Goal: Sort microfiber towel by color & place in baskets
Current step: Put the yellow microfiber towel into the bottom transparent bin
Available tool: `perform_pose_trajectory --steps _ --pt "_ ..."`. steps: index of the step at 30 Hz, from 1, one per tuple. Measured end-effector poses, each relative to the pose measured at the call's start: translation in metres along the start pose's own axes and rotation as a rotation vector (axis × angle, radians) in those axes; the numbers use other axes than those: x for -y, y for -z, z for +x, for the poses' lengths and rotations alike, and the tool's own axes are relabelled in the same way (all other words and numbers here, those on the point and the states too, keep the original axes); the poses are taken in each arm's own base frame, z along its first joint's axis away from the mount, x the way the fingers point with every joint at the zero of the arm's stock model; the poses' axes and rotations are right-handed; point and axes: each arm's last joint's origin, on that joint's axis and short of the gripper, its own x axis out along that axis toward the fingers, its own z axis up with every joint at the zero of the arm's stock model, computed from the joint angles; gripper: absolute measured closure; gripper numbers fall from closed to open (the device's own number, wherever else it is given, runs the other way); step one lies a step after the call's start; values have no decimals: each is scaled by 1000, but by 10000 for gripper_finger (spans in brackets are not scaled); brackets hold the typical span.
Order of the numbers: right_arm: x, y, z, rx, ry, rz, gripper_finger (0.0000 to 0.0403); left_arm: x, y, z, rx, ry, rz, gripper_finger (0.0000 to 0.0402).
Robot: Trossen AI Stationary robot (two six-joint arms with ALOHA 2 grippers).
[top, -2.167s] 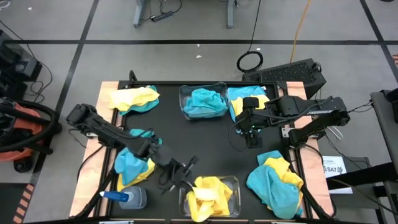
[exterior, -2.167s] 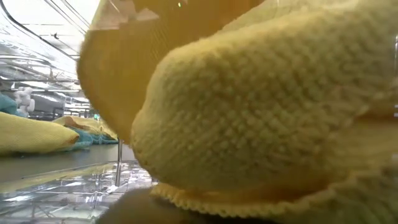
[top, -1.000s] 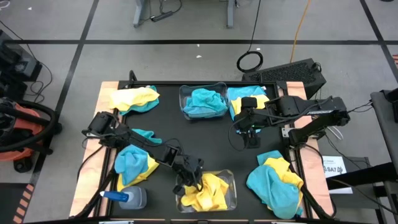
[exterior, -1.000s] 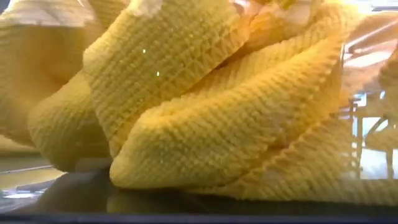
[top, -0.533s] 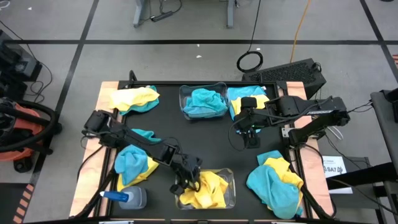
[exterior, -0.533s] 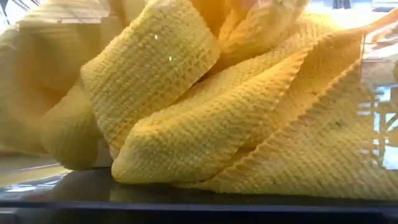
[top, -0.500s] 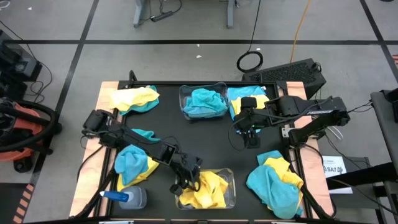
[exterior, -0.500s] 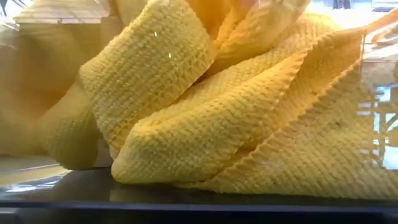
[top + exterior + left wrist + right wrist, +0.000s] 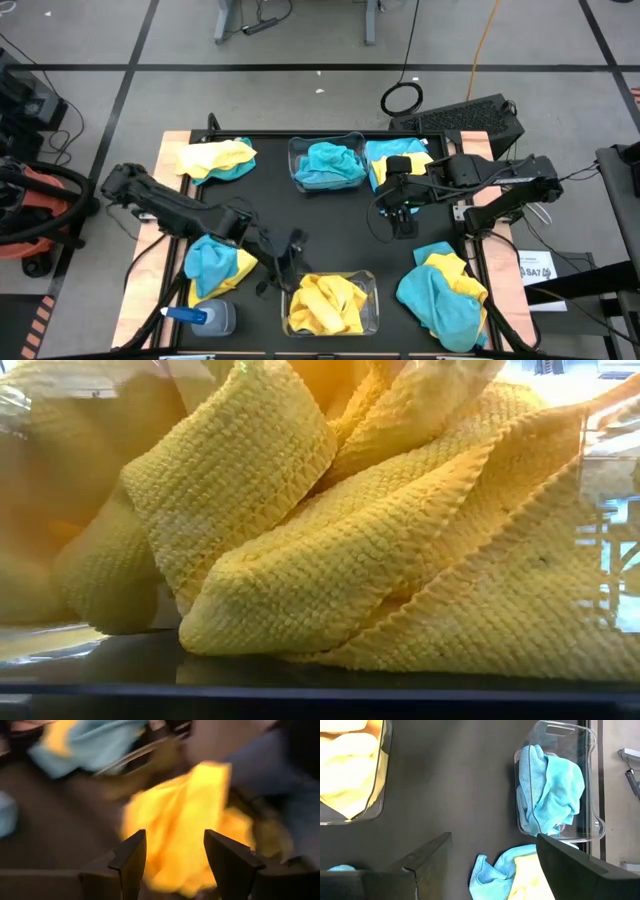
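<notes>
The near basket [image 9: 372,283], a clear bin, holds bunched yellow microfiber towels [image 9: 327,305]; these towels [image 9: 380,560] fill the low view. My left gripper [image 9: 281,263] hovers open just beyond the basket's left corner, holding nothing. In its wrist view the yellow towel [image 9: 185,825] lies ahead between the open fingers [image 9: 131,857]. The far basket [image 9: 296,150] holds turquoise towels [image 9: 330,163]. My right gripper [image 9: 400,218] hangs open over the mat right of centre.
Mixed yellow and turquoise towels lie in piles at the far left [image 9: 215,158], near left [image 9: 213,265], far right [image 9: 385,160] and near right [image 9: 445,288]. A spray bottle [image 9: 200,317] lies at the near left corner. Bare black mat [image 9: 330,220] shows between the baskets.
My left gripper has opened and let go of a yellow towel over the near basket, then drawn back toward the table's left and far edges. The towel has settled in the basket on the other yellow ones.
</notes>
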Motion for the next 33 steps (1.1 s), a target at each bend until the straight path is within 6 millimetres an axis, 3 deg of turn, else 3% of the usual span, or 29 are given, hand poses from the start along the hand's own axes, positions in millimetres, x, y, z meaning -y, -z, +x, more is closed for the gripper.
perform_pose_trajectory --steps 10,18,26,33 --pt "-9 11 31 -78 -3 -61 122 -29 27 -71 -282 -545 -109 196" --pt "-13 16 47 -90 -4 -71 122 -71 75 -106 -603 -802 -411 196" --pt "-15 19 55 -101 -5 -74 122 -115 129 -135 -727 -991 -792 196" --pt "-17 22 60 -110 -9 -73 122 -139 175 -163 -772 -1036 -1063 196"
